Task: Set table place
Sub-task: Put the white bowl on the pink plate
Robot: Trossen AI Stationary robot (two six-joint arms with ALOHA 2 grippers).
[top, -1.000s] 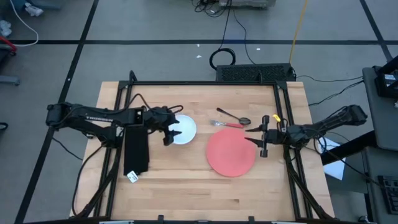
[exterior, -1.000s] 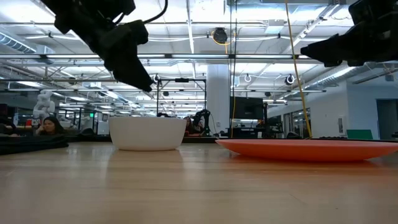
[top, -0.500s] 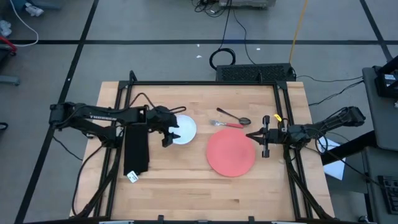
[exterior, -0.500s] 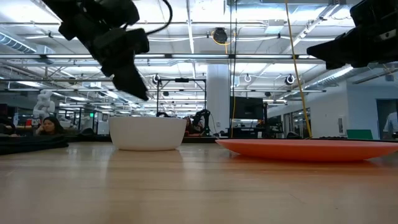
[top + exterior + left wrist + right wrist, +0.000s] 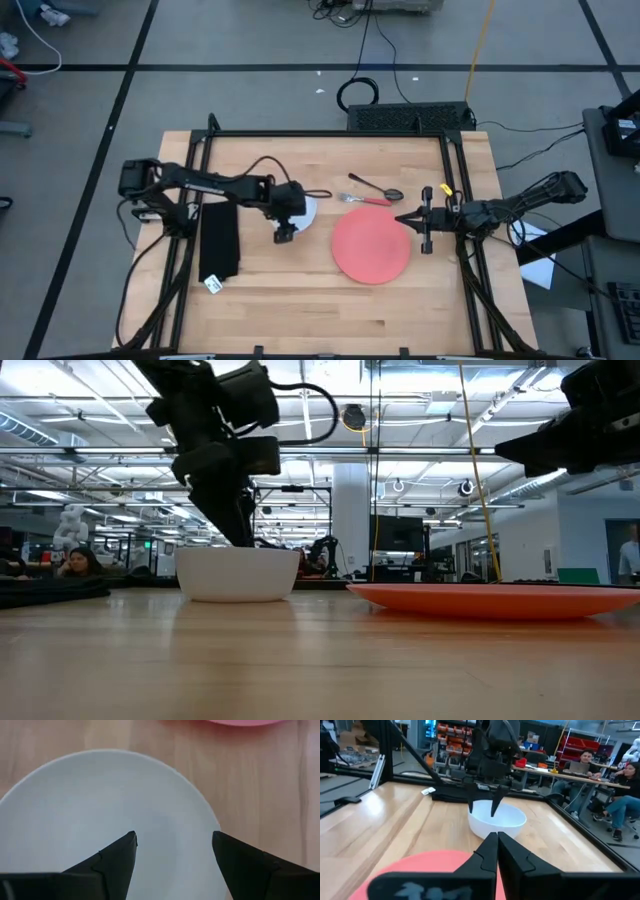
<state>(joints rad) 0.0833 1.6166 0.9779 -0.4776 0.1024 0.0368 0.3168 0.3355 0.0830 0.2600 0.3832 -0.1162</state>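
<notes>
Desk (image 5: 300, 300) lay w/ long axis left-right in high view: pale narrow wood planks, black frame rails across. Front strip was bare. Left claw (image 5: 285, 233), fingers apart, hung over white bowl (image 5: 306, 208) near desk's middle. Right claw (image 5: 405, 219), fingers together, sat at red plate's (image 5: 371, 246) right rim. Spoon (image 5: 377, 189) lay behind plate.

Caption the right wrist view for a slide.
Left tool open over the white bowl; right tool, shut, waits above the red plate.
</notes>
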